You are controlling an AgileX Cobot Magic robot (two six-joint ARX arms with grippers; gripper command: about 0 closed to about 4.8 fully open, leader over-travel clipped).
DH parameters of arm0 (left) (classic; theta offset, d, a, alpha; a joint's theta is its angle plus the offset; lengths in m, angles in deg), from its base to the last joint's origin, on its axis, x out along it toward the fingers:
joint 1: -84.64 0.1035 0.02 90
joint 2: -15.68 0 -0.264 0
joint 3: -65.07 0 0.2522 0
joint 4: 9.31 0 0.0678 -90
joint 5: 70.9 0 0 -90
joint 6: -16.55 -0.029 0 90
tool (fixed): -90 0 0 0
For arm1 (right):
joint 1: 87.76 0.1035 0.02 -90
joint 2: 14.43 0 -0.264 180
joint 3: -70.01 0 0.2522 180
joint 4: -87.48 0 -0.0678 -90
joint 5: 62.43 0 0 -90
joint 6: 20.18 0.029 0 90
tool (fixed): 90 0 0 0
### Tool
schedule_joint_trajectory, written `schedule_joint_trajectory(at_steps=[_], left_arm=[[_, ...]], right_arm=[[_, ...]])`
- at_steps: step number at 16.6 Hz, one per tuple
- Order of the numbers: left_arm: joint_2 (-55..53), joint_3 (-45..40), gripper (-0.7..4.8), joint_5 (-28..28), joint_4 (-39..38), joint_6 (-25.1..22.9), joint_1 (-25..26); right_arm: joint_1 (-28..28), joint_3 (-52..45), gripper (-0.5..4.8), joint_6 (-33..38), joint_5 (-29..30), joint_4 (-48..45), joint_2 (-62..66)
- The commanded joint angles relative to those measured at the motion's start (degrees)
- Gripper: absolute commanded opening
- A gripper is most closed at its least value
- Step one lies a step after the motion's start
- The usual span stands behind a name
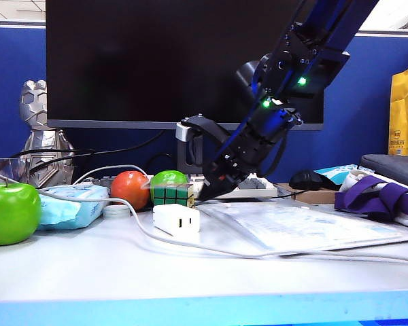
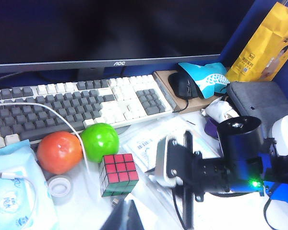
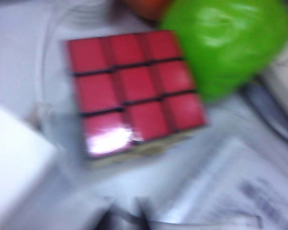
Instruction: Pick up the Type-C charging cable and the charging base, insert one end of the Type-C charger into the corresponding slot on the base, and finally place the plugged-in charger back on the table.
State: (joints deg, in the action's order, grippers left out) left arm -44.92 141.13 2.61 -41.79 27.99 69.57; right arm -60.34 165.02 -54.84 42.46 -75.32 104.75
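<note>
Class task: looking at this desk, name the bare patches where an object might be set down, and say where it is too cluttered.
Bare: the pale grey-white table between its blue front edge and the thin white charging cable. Crowded: around the small white charging base, red-topped Rubik's cube, green ball and right hand.

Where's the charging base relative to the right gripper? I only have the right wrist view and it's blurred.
Observer: Exterior view: the charging base lies on the table in front of the Rubik's cube. The right gripper is low beside the cube, not on the base.
Operator: Cable?
Observer: The Type-C charging cable runs loose along the table past the base, and neither gripper holds it.
Operator: Left gripper?
Observer: The left gripper is shut, above the cube, and outside the exterior view.
</note>
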Motion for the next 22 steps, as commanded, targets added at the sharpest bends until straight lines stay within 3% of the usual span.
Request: schedule_joint_trajectory(at_steps=[1,5,8,9,12,15,18,22], left_arm=[[0.20,0.31,-0.05,-0.33,-0.04,-0.09,0.02],[0.24,0.31,-0.05,-0.33,-0.94,-0.11,0.02],[0.24,0.31,-0.05,-0.31,-0.90,-0.28,0.02],[0.24,0.31,-0.05,-0.31,-0.90,-0.28,0.02],[0.24,0.31,-0.05,-0.35,-0.92,-0.28,0.02],[0.22,0.31,-0.05,-0.35,-0.90,-0.31,0.02],[0.22,0.31,-0.05,-0.48,-0.90,-0.31,0.02],[0.22,0.31,-0.05,-0.46,-0.90,-0.33,0.02]], right_arm=[[0.26,0.70,-0.04,-0.09,-2.10,-0.72,-0.28],[1.05,1.27,-0.04,2.23,-0.72,-0.24,-5.77],[1.07,1.27,-0.04,20.17,5.90,-0.31,-13.42],[1.07,1.27,-0.04,31.41,13.29,-1.66,-15.78],[1.07,1.22,-0.04,53.70,29.03,-7.04,-16.22],[2.01,1.22,-0.04,61.75,31.95,-3.80,-15.12],[3.78,1.22,-0.04,63.54,31.78,1.16,-12.13],[7.19,1.22,-0.04,72.43,31.30,0.52,-4.72]])
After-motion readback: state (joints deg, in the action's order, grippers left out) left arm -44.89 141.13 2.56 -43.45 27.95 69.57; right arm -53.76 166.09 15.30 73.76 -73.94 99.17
